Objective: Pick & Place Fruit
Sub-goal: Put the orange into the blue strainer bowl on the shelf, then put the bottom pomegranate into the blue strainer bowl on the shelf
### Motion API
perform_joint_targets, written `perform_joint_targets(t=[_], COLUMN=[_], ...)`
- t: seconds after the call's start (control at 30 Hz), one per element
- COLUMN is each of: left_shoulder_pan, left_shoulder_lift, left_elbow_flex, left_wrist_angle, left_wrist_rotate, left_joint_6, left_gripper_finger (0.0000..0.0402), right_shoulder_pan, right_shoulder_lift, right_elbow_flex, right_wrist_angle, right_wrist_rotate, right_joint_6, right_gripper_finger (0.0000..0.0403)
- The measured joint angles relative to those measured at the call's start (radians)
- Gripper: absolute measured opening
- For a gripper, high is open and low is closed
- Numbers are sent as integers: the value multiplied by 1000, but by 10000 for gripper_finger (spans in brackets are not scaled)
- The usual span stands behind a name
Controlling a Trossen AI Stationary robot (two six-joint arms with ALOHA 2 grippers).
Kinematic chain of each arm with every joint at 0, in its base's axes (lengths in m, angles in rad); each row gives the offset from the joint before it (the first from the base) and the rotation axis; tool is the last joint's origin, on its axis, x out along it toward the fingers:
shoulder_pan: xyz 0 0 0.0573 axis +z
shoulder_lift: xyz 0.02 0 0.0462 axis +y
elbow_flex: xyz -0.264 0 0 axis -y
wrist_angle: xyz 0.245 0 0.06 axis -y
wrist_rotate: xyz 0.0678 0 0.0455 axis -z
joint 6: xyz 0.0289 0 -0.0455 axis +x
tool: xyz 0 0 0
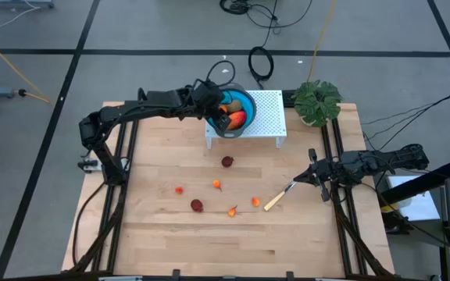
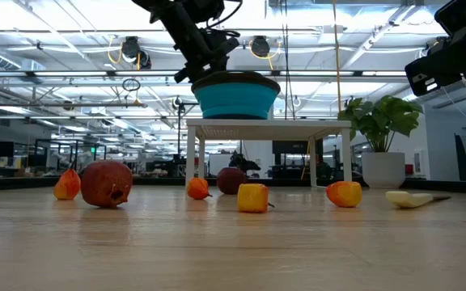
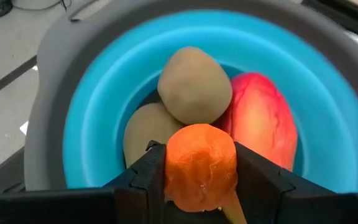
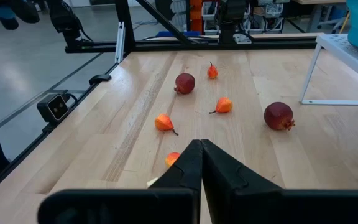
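Item: small orange fruit (image 3: 201, 165), pinched across its middle by my left gripper (image 3: 199, 180) above the blue bowl (image 3: 328, 124). I judge it light, rigid, slick-skinned. Right gripper (image 4: 201, 163) closed, parked near the knife (image 1: 278, 200).

The bowl (image 1: 244, 105) sits on a stand (image 1: 268, 117) at the tabletop's (image 1: 155, 234) far edge, three fruits (image 3: 194, 87) inside; smaller fruits (image 1: 226, 161) lie scattered nearer.

Two dark jointed arms; left pincer (image 3: 201, 180) fingers matte black, angular, wedge-shaped.
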Motion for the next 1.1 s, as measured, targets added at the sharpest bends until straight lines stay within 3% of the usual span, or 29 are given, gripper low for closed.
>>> perform_joint_targets(t=[0.53,0.8,1.1], left_shoulder_pan=[-1,10,15], left_shoulder_lift=[2,2,-5], left_elbow_flex=[0,0,2], left_wrist_angle=[0,0,13], left_wrist_rotate=[4,59,62], left_joint_6=[-3,-2,-2], left_gripper_finger=[241,283,313], right_shoulder_pan=[0,0,0], right_shoulder_lift=[0,0,0], right_elbow_flex=[0,0,0], right_wrist_angle=[7,7,7], right_wrist_rotate=[0,0,-3], right_joint_6=[0,0,0], right_gripper_finger=[0,0,0])
